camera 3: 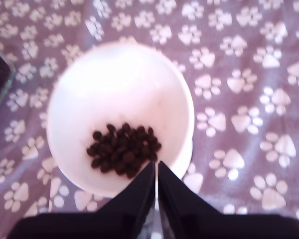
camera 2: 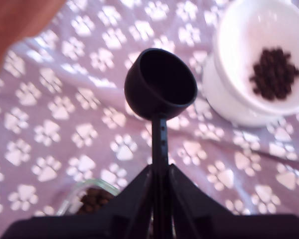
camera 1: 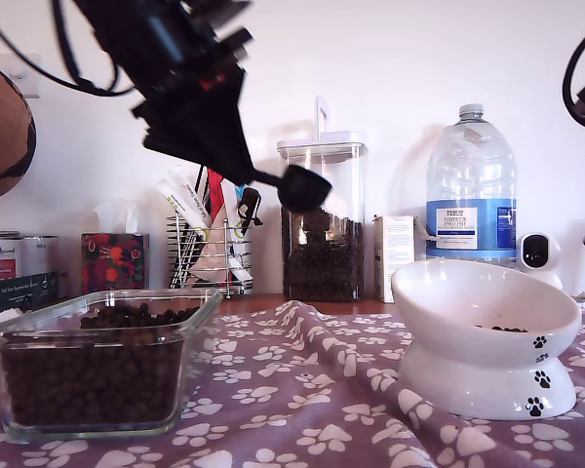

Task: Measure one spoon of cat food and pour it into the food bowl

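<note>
Black plastic spoon [camera 1: 302, 186] held in mid-air by its handle, jaws of my first gripper [camera 1: 236, 166] clamped on the handle end; the first wrist view shows the spoon [camera 2: 160, 84] with an empty cup, above the purple paw-print cloth [camera 1: 302, 390], between the glass dish and the food bowl. In the exterior view the cup sits in front of the tall clear canister [camera 1: 323, 219] of kibble, well above the table. Cat food [camera 3: 123, 148] lies in a small heap inside the white food bowl [camera 3: 89, 89]; same heap seen in the first wrist view [camera 2: 274, 73]. The food bowl [camera 1: 468, 302] stands on the cloth at the exterior view's right, tilted rim, black paw prints on its base, only a few pellets [camera 1: 508, 329] visible over the rim there. Square glass dish [camera 1: 97, 361] at the exterior view's left is full of kibble, well apart from the bowl. My second gripper [camera 3: 156, 186] hovers over the bowl's edge, jaws closed with nothing between them; only a dark arm part shows at the exterior view's right edge. Behind: wire rack [camera 1: 210, 253] with utensils, tissue box [camera 1: 114, 261], large water bottle [camera 1: 471, 185], small white box [camera 1: 394, 255], small white camera [camera 1: 537, 253]. Blurred orange-brown shape in a corner of the first wrist view, cannot tell what it is.
</note>
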Motion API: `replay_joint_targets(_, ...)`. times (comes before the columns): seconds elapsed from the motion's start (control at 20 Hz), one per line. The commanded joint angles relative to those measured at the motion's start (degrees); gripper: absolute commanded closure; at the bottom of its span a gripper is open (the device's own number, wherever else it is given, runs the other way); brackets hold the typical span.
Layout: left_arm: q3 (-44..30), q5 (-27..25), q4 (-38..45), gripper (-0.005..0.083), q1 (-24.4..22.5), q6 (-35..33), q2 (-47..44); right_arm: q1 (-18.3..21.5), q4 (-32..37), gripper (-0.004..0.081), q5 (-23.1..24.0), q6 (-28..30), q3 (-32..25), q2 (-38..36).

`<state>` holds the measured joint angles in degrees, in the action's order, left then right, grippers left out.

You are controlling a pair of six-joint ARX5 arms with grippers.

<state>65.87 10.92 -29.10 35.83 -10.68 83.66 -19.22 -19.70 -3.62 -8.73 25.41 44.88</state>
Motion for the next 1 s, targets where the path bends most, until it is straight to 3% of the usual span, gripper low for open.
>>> replay_joint_targets(0.0, -9.4, 0.2, 6.0, 0.0794, -1.3, 2.3, -5.7, -0.1, 1.2, 0.0779, 0.2, 1.0, 0.7, 0.2)
replay_joint_targets(0.25, -28.2, -1.1, 20.9, 0.0794, -7.5, 13.7, -19.5, -0.1, 3.1, 0.0779, 0.2, 1.2, 0.7, 0.2)
replay_joint_targets(0.4, -35.0, -1.3, 25.0, 0.0794, -8.1, 19.5, -22.2, -0.1, 3.2, 0.0779, 0.2, 1.2, 0.7, 0.2)
replay_joint_targets(0.65, -36.6, -3.7, 26.1, 0.0794, -8.0, 24.6, -21.3, -0.1, 3.2, 0.0779, 0.2, 1.2, 0.7, 0.2)
replay_joint_targets(0.95, -36.6, -4.3, 26.1, 0.0794, -8.1, 25.7, -17.7, -0.1, 3.7, 0.0779, 0.2, 1.2, 0.7, 0.2)
